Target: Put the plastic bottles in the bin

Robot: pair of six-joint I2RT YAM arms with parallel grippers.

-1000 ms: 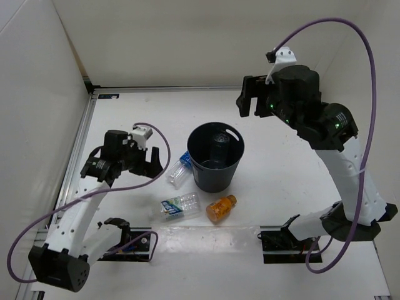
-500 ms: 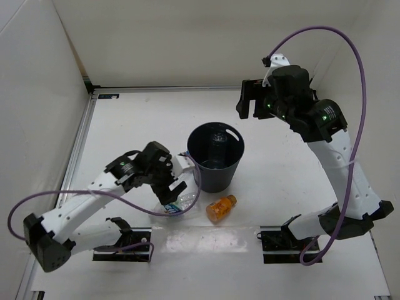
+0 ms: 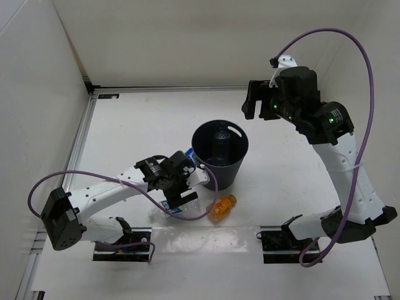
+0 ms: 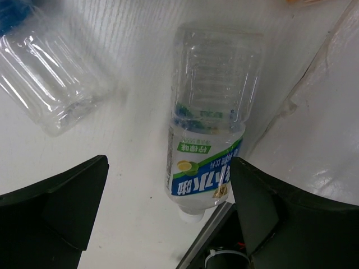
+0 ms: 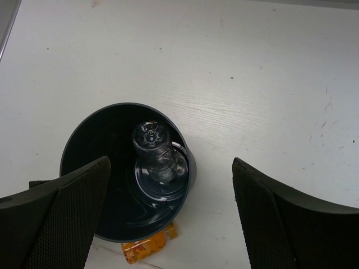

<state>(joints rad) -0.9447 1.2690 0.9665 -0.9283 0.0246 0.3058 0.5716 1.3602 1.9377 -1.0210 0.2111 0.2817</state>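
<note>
Hovering my left gripper (image 4: 168, 196), jaws apart, over the labelled bottle (image 4: 208, 129) beside the bin (image 3: 219, 178). Closing off-centre could squirt it away. Right gripper (image 3: 254, 106) jaws stand apart too.

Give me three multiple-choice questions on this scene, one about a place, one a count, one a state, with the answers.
1. Where is the orange bottle?
A in the bin
B on the table beside the bin
C at the far table edge

2. How many bottles are in the bin?
A none
B three
C one

3. The left tool is:
A open over the labelled bottle
B shut on it
C shut on nothing

Answers: B, it lies outside the bin's wall; C, the right wrist view shows a single clear bottle inside; A, its fingers stand wide on either side.
</note>
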